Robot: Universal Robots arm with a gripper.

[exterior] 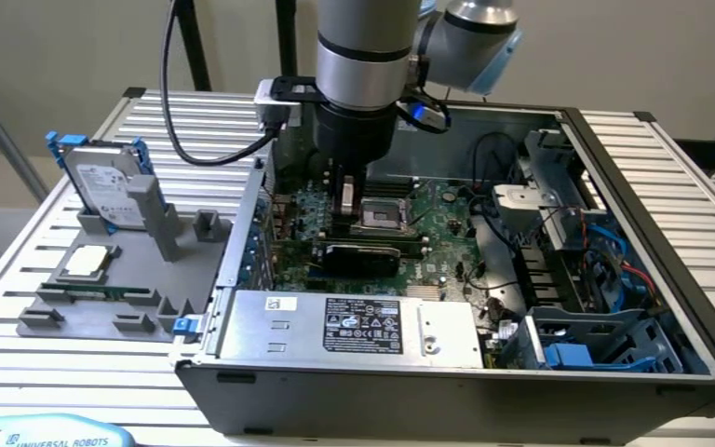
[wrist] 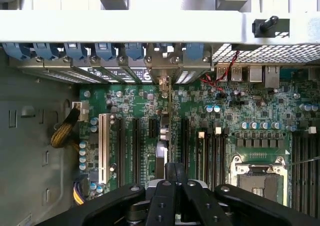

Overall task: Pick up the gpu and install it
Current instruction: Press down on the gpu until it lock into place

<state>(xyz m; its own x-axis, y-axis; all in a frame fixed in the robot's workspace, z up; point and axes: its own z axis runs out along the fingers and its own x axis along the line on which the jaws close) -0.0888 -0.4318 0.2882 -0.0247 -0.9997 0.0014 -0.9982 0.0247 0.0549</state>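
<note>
The gpu [wrist: 169, 116] appears edge-on in the wrist view as a thin dark card standing upright over the green motherboard [wrist: 250, 106]. It runs among the black expansion slots, and its metal bracket end [wrist: 163, 79] sits at the case's rear slot openings. My gripper [wrist: 175, 172] is shut on nothing, with the black fingers [wrist: 161, 196] pressed together. In the exterior view the gripper [exterior: 347, 207] reaches down inside the open computer case [exterior: 655, 186], at the far side of the board beside the CPU socket [exterior: 389, 216], and the card shows in front of it.
A grey fixture [exterior: 53, 321] at the exterior view's left holds a silver hard drive with blue rails [exterior: 103, 182], a processor chip [exterior: 90, 261] and a memory stick [exterior: 103, 291]. The power supply [exterior: 345, 326], drive bays [exterior: 581, 340] and loose cables [exterior: 519, 233] crowd the case.
</note>
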